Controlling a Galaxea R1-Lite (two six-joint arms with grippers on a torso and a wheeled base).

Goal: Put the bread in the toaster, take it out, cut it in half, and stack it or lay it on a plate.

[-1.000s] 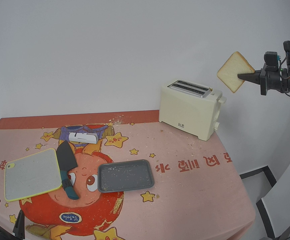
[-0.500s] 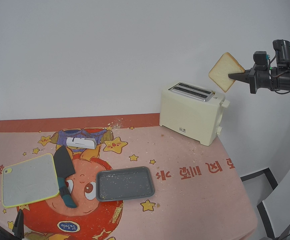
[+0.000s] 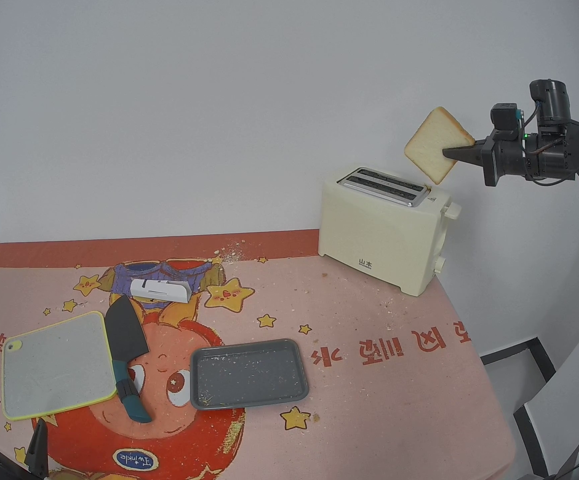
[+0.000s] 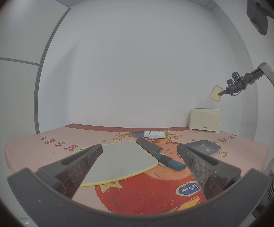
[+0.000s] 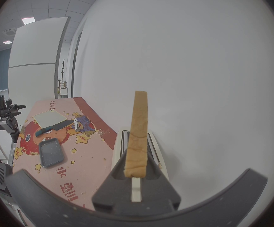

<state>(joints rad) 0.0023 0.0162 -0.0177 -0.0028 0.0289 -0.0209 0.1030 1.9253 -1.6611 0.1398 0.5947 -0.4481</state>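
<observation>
Table, pink cartoon cloth, crumbs scattered. Cream two-slot toaster stands at the far right; we see nothing in its slots. Grey cutting board lies near left, the dark tray near centre, and the teal-handled knife lies between them, its blade touching the board's right edge.

The bread slice hangs in the air, tilted on one corner, above the toaster's right end and clear of it. The right gripper is clamped on its lower right edge. The left gripper sits low at near left, jaws apart, holding nothing.

We judge step one unfinished: lining up with a slot and lowering come next, while toasting, removal, halving and plating all remain.
</observation>
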